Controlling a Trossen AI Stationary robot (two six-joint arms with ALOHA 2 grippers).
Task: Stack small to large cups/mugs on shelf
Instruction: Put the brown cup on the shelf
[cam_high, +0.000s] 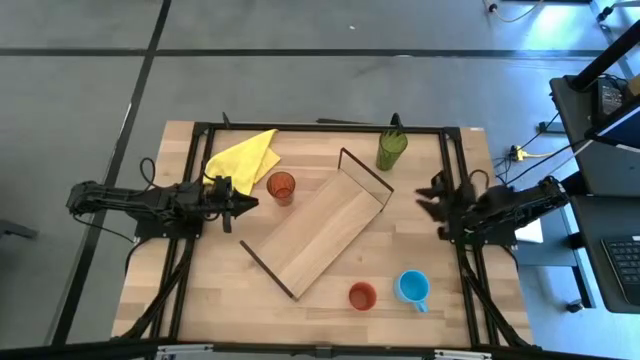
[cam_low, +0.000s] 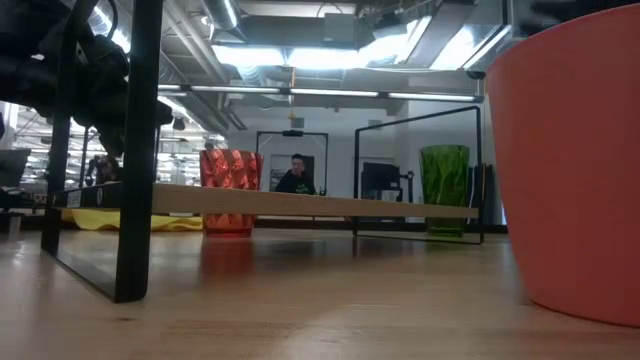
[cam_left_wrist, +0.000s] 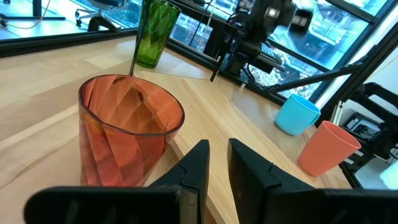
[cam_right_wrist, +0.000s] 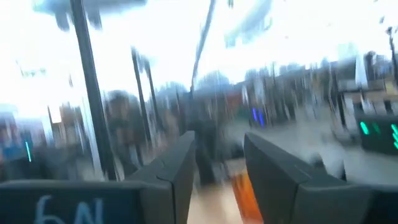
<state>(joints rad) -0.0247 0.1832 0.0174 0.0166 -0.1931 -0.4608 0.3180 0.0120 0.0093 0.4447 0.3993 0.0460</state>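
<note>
The shelf (cam_high: 318, 235), a light-wood board with black wire ends, lies slantwise mid-table. An orange-red tumbler (cam_high: 282, 187) stands upright by its far left side, and a green tumbler (cam_high: 391, 149) stands at the far edge. A short orange-red cup (cam_high: 362, 296) and a light blue mug (cam_high: 412, 288) stand near the front. My left gripper (cam_high: 245, 203) hovers just left of the orange-red tumbler (cam_left_wrist: 127, 134), slightly open (cam_left_wrist: 219, 165) and holding nothing. My right gripper (cam_high: 425, 197) is at the table's right side, open (cam_right_wrist: 221, 168) and holding nothing.
A yellow cloth (cam_high: 245, 158) lies at the far left behind the left gripper. A black frame (cam_high: 455, 180) runs around the table's edges. Bare tabletop (cam_high: 230, 295) lies at the near left. In the low view a person (cam_low: 296, 175) sits far behind the table.
</note>
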